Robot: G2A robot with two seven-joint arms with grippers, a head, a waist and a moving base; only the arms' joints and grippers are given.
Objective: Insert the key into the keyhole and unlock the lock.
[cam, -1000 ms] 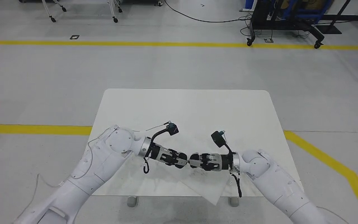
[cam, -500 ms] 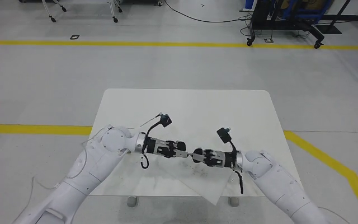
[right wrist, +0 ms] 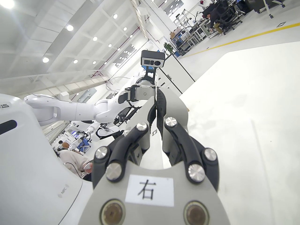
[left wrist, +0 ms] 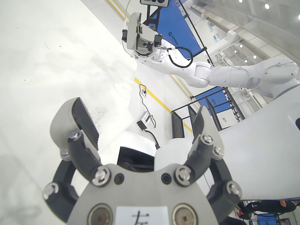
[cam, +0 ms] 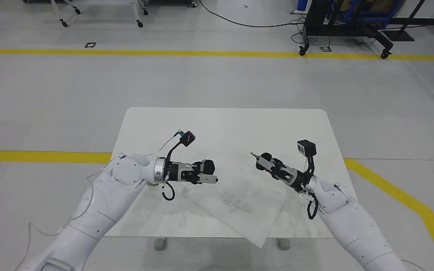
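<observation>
Now two grippers hover over one white table (cam: 224, 122), each with one single-character label.
On the left gripper (left wrist: 139, 108) the jaws stand apart, empty; the right gripper (right wrist: 155, 97) has its jaws pressed together, and whether they pinch the key I cannot tell.

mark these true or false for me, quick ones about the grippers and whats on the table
1. The left gripper is open and holds nothing. True.
2. The right gripper is wide open. False: it is shut tight.
3. The two grippers touch each other above the table. False: in the top view a clear gap separates them.
4. A white sheet lies on the table and hangs over its near edge. True.
</observation>
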